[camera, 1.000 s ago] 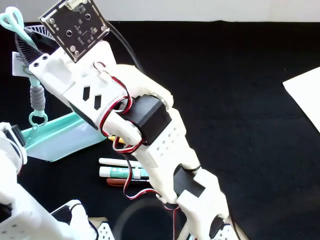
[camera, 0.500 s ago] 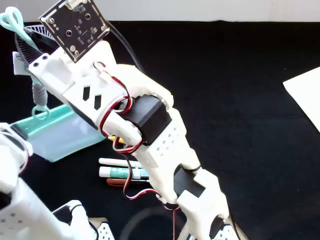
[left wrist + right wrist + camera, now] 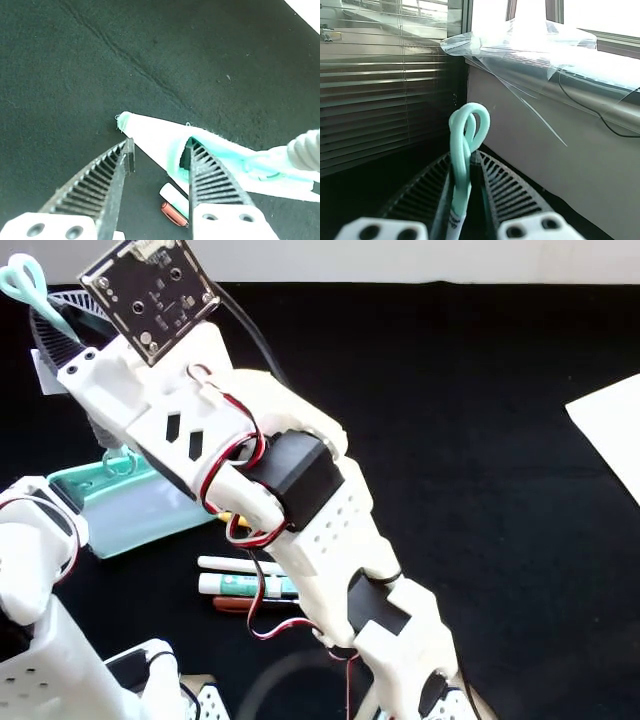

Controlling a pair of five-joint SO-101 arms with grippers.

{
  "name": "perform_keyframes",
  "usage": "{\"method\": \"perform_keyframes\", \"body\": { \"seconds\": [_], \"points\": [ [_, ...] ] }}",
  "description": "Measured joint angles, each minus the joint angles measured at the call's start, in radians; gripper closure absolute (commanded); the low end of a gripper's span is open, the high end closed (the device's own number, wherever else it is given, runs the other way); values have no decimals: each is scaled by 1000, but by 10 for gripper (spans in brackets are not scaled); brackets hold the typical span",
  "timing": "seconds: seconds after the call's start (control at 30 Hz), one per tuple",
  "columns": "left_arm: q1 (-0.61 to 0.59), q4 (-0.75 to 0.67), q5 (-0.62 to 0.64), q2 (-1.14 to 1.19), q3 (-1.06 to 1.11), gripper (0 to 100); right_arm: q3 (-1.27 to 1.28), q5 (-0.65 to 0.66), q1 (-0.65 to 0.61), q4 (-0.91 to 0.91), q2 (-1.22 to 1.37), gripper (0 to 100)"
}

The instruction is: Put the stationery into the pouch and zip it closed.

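Black table (image 3: 480, 440) sat under everything. My right arm (image 3: 300, 510) stretched across it toward the far left corner. The mint pouch (image 3: 140, 505) lay just left of that arm, mouth partly open. My left gripper (image 3: 160, 145) hung over the pouch's pointed end, jaws moderately apart and gripping nothing. One tip was at the open mouth, the other off the fabric. My right gripper (image 3: 463, 159) was clamped on the pouch's mint strap loop (image 3: 468, 125), raised above the table. Pens (image 3: 235, 585) lay just beside the pouch on its near side.
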Motion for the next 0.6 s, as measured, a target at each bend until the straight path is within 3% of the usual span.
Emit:
{"method": "perform_keyframes", "body": {
  "seconds": [0.1,0.6],
  "points": [
    [0,0,-35,0,11,999,0,0,0,0,0,992],
    [8,-6,-95,-5,89,994,0,0,41,112,0,992]
  ]
}}
